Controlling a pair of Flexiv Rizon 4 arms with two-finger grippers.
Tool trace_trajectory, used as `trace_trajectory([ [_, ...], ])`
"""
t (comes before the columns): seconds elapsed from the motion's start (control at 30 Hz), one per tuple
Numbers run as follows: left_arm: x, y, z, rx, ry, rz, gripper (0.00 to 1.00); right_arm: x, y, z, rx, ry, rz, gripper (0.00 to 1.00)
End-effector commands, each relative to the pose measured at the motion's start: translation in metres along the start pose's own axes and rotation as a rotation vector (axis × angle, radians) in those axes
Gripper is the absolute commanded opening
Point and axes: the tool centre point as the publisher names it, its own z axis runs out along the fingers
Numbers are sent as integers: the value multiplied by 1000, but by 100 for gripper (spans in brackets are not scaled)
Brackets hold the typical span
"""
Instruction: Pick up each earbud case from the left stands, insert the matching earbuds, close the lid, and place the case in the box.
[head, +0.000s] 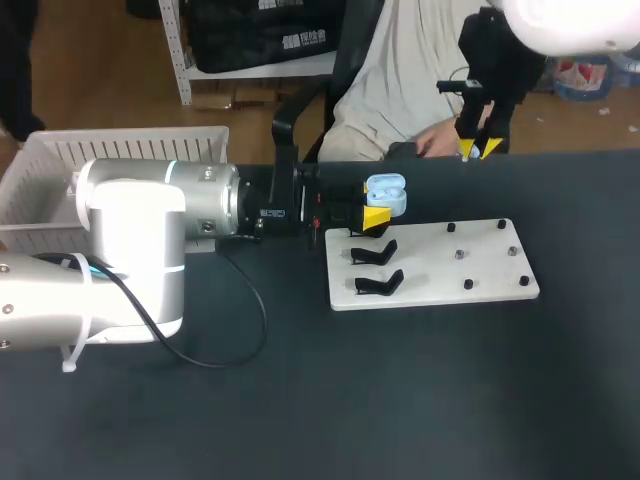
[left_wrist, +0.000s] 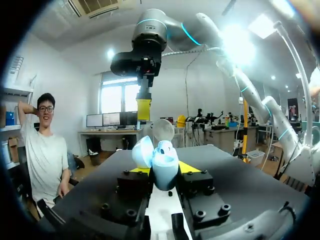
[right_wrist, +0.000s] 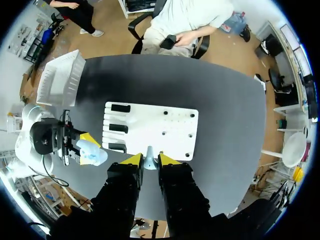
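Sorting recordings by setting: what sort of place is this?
Probably a robotics lab bench: a left arm and right arm hang over a black table, a white fixture board carries black stands, and the left gripper holds an open earbud case.

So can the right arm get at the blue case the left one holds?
Probably yes. The case sits lid-open in the left end effector, gripped from the sides, with nothing over it; the right end effector, holding an earbud, hangs above the table.

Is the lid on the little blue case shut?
No, the left claw holds the blue case with its lid flipped open to one side.
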Motion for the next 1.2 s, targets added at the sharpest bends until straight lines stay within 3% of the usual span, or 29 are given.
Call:
trace_trajectory([
  [0.03,0,0,0,-1,0,0,0,17,19,-12,52,-28,-11,0],
  [0.67,0,0,0,-1,0,0,0,18,22,-13,62,-14,-12,0],
  [1.2,0,0,0,-1,0,0,0,41,78,-17,134,43,-339,0],
])
